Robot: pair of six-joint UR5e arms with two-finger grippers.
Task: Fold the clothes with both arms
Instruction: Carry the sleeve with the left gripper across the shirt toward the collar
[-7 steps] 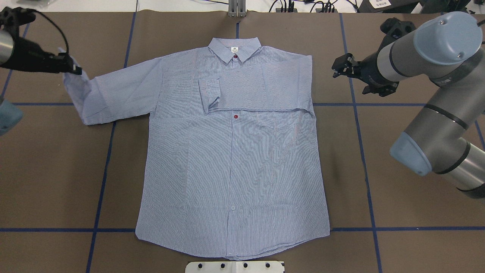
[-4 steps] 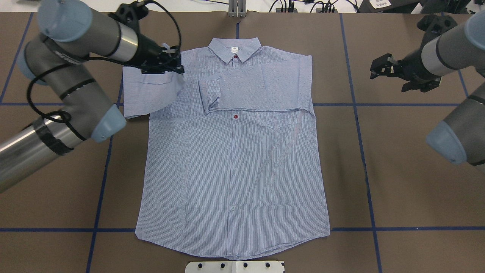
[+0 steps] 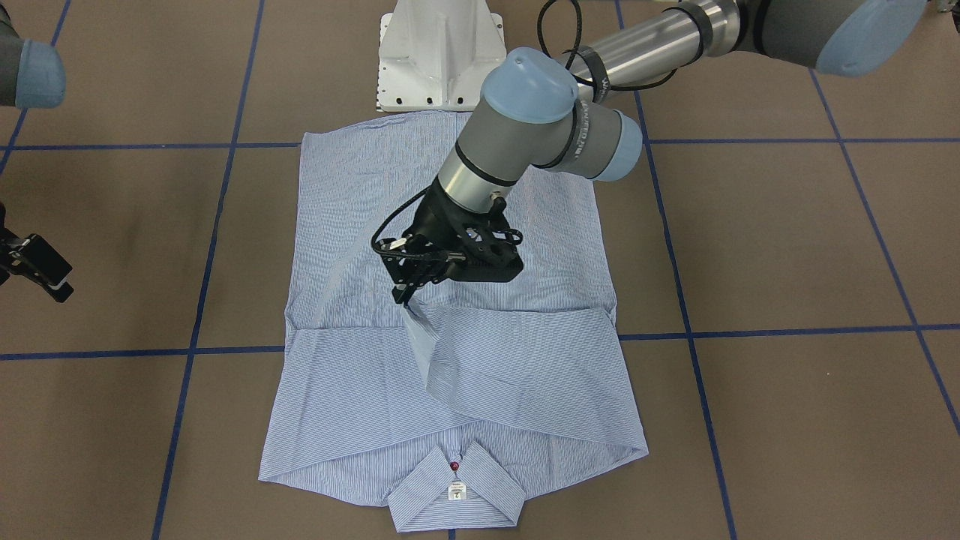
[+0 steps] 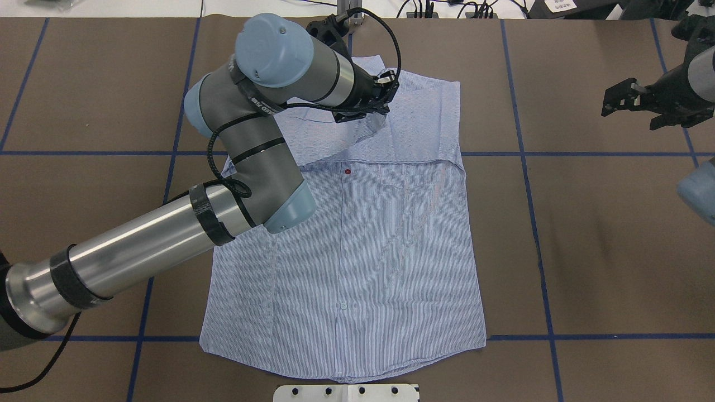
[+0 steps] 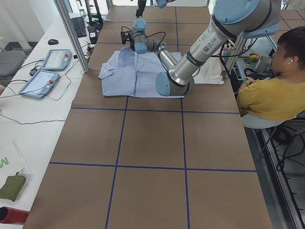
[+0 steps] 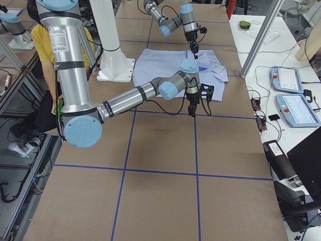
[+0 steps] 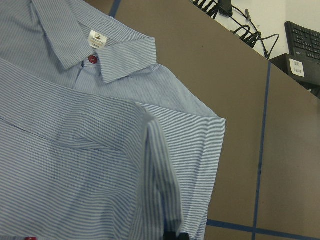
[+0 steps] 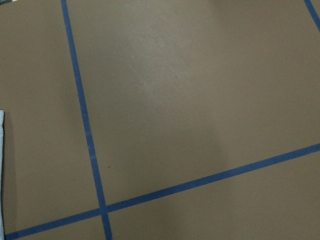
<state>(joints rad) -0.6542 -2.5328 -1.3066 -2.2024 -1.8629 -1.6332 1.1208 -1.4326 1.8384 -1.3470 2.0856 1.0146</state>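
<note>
The striped shirt [image 4: 363, 240] lies flat, front up, collar [image 3: 455, 487] at the table's far side. Its right sleeve is folded across the chest. My left arm reaches over the shirt, and my left gripper [image 4: 384, 103] is shut on the left sleeve [image 3: 450, 367], holding the cuff just above the chest near the collar; it also shows in the front view [image 3: 405, 294]. The left wrist view shows the labelled collar [image 7: 95, 40] and the held cloth [image 7: 165, 200]. My right gripper [image 4: 614, 103] is open and empty over bare table, right of the shirt.
The brown table [image 4: 586, 251] carries blue tape grid lines [image 4: 533, 223]. The white pedestal base [image 3: 439, 56] stands at the shirt's hem side. A seated person [image 5: 274, 90] and tablets [image 5: 47, 71] are off the table's edges.
My left gripper has carried the left sleeve from stretched out at the far left rightwards across the chest. My right arm has pulled back to the right, away from the shirt.
</note>
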